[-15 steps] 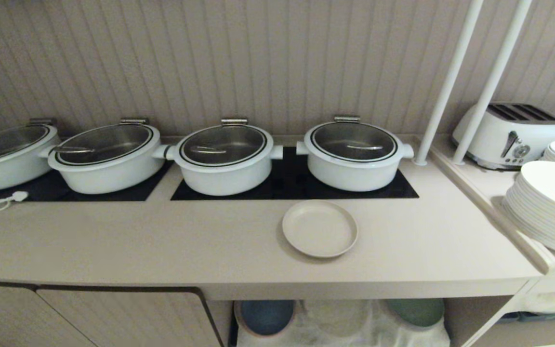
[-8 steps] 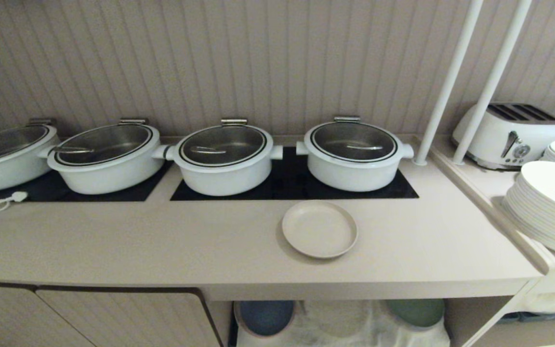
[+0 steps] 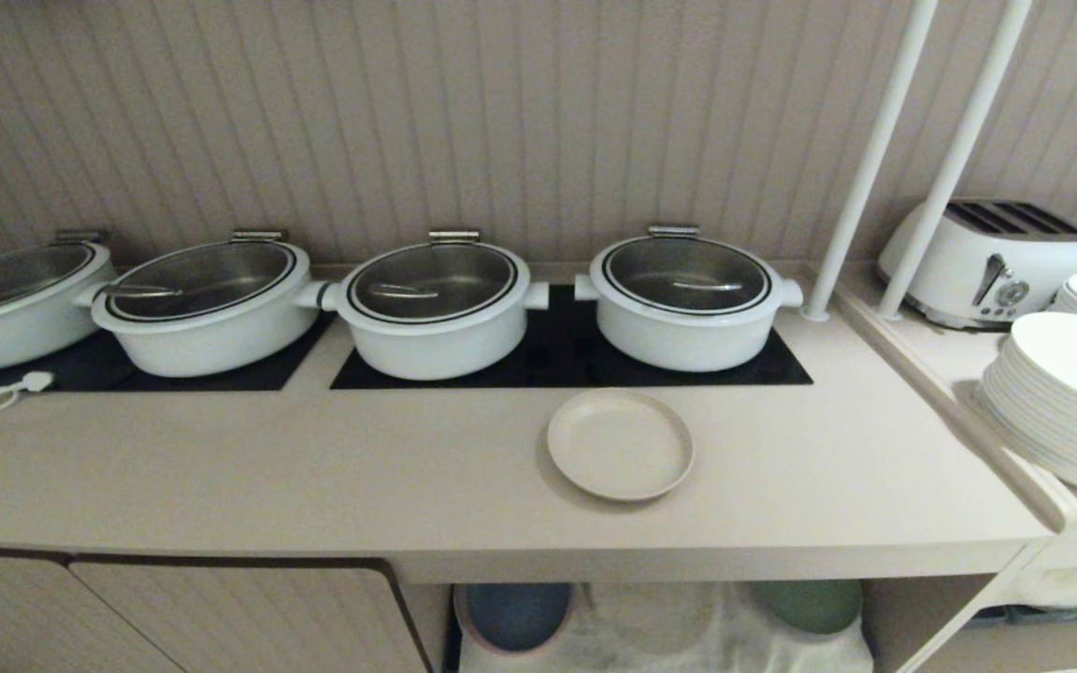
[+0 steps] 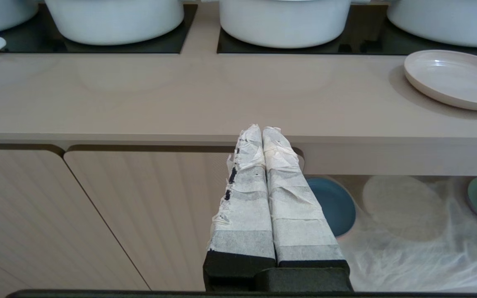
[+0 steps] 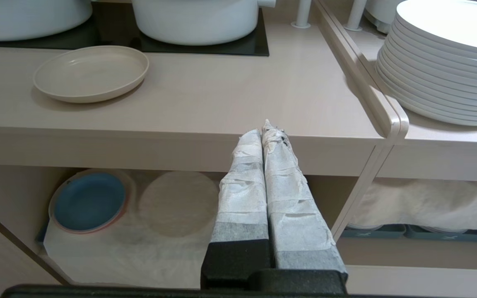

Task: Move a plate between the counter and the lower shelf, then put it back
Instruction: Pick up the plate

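The cream-beige plate (image 3: 620, 444) lies flat on the beige counter (image 3: 314, 467), just in front of the right black hob panel; it also shows in both wrist views (image 4: 454, 78) (image 5: 91, 73). Below the counter, the lower shelf (image 3: 688, 636) has a white gauzy cloth base (image 5: 139, 248). My left gripper (image 4: 262, 129) is shut and empty, level with the counter's front edge, well left of the plate. My right gripper (image 5: 266, 130) is shut and empty too, in front of the counter's edge, right of the plate. Neither arm shows in the head view.
Several white lidded pots (image 3: 440, 308) stand on the hobs behind the plate. A blue plate (image 3: 515, 614) and a green plate (image 3: 808, 603) lie on the shelf cloth. Stacked white plates (image 3: 1062, 402) and a toaster (image 3: 992, 262) sit to the right, behind two white poles (image 3: 866, 168).
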